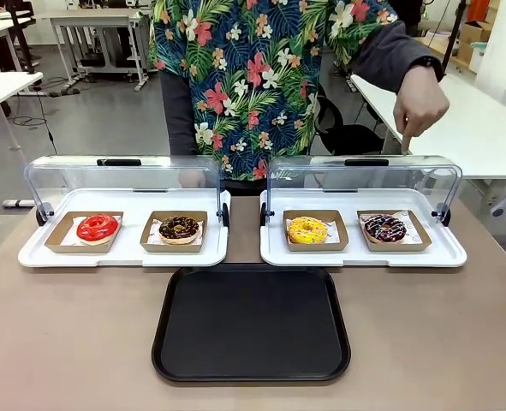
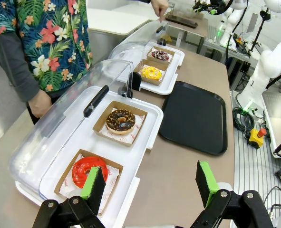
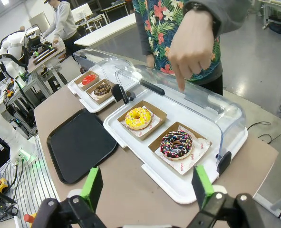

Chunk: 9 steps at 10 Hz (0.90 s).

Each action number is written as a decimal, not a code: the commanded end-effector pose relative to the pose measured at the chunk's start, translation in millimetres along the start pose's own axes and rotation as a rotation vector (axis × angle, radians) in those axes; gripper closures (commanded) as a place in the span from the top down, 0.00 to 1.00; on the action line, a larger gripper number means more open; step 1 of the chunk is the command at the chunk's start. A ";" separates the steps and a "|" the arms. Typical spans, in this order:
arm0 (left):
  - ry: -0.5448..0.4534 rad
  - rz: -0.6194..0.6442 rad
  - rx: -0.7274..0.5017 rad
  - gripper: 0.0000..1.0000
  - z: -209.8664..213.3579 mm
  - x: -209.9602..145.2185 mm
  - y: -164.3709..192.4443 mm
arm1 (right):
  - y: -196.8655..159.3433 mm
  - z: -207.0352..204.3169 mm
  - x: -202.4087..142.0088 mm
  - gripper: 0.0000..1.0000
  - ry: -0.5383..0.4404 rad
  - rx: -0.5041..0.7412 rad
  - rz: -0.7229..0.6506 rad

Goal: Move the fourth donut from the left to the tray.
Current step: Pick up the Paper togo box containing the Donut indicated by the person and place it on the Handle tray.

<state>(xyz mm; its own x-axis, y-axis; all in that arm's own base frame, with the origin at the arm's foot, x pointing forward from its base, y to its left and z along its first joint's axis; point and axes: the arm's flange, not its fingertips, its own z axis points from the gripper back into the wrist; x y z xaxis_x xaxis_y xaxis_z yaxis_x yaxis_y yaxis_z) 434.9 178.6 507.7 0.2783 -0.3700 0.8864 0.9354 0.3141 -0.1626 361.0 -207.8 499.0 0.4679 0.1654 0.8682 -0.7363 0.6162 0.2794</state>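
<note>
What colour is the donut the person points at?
The donut is chocolate-brown with white and pink streaks, clearest in the right wrist view.

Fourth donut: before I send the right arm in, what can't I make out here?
- Front view: whether the person's hand touches the clear lid; the fingertip ends at its top edge.
- Right wrist view: red print on the paper under the fourth donut; too small to read.
- Left wrist view: the red donut's near edge; the left gripper's pad covers it.
</note>
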 end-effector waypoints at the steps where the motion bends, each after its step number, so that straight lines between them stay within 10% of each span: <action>1: 0.014 -0.005 0.000 1.00 0.4 0.6 0.1 | -3.6 0.2 4.2 1.00 -0.023 0.003 0.023; 9: 0.014 -0.005 0.000 1.00 0.4 0.6 0.1 | -3.6 0.2 4.2 1.00 -0.023 0.003 0.023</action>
<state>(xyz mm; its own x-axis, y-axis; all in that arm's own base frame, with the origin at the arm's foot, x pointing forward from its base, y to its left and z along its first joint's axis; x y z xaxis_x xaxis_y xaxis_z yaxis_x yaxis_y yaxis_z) 434.9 178.6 507.7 0.2783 -0.3700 0.8864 0.9354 0.3141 -0.1626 361.0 -207.8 499.0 0.4678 0.1654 0.8682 -0.7363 0.6162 0.2794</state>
